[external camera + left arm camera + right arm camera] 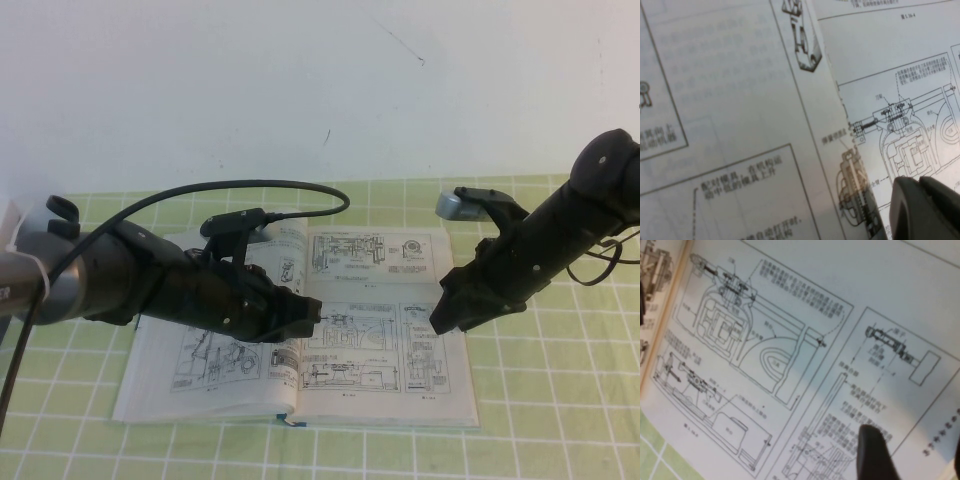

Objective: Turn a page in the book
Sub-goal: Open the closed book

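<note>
The book [230, 385] lies open and flat on the green checked cloth, its off-white pages covered with black machine drawings. My left gripper [317, 315] reaches across the left-hand leaf to the spine. It is shut and empty, with its tips just over the drawings by the gutter [918, 183]. My right gripper [437, 318] hovers over the right-hand page [375, 250] near its outer edge. It is open, with one finger [872, 452] showing over the printed page [790, 305] and the other at the picture's edge. No leaf looks lifted.
The green checked cloth [560, 400] covers the table around the book. A white wall [300, 80] stands behind. A black cable [250, 190] arcs over my left arm. A blue ribbon end [291, 421] pokes out at the book's near edge.
</note>
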